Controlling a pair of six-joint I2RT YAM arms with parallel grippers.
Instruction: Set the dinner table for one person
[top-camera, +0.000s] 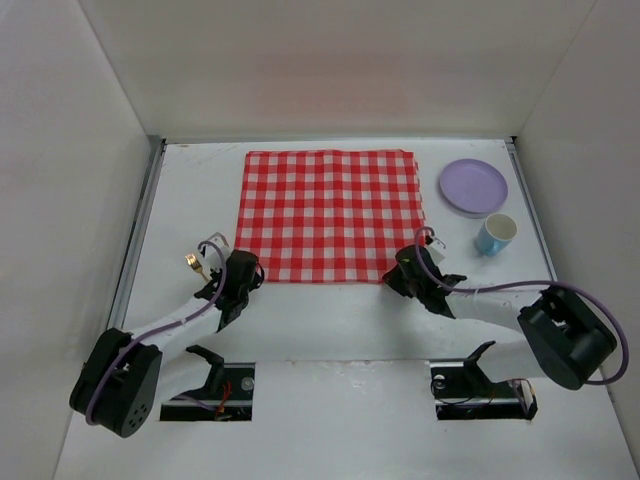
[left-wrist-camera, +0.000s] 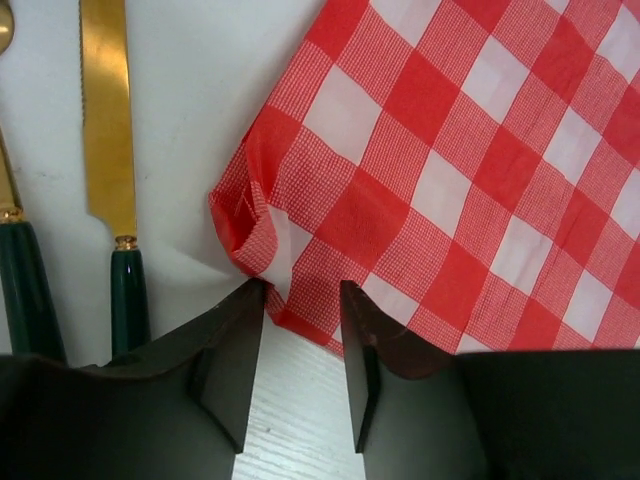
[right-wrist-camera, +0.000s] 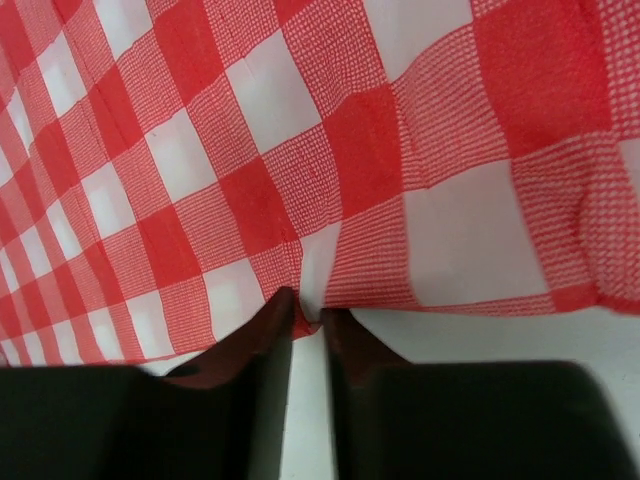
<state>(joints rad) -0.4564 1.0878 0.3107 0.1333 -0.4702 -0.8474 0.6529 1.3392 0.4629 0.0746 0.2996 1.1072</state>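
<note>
step: cloth-laying; the red-and-white checked cloth (top-camera: 330, 214) lay flat across the far middle of the dinner table (top-camera: 330, 320), both arms at its near edge.
left gripper (left-wrist-camera: 300, 300): at the cloth's near left corner, jaws narrowly parted with the hem between the tips; the corner was curled and folded beside them. whether it truly pinched the fabric could not be told.
right gripper (right-wrist-camera: 305, 322): at the near right corner, jaws almost together with a small tuck of hem between the tips, seemingly nipped.
next move, as a judgement: likely a matched tug or release by both arms, so the curled left corner flattens without skewing the cloth.
cutlery: a gold knife (left-wrist-camera: 108, 120) and a second gold piece (left-wrist-camera: 8, 150), both dark-handled, lay just left of the cloth, near the table's left edge.
dishes: a lilac plate (top-camera: 473, 187) and a light blue cup (top-camera: 495, 234) stood near the far right corner, off the cloth, not yet placed.
surface: matte white, with metal rails along the sides.
room: plain white walls on three sides.
</note>
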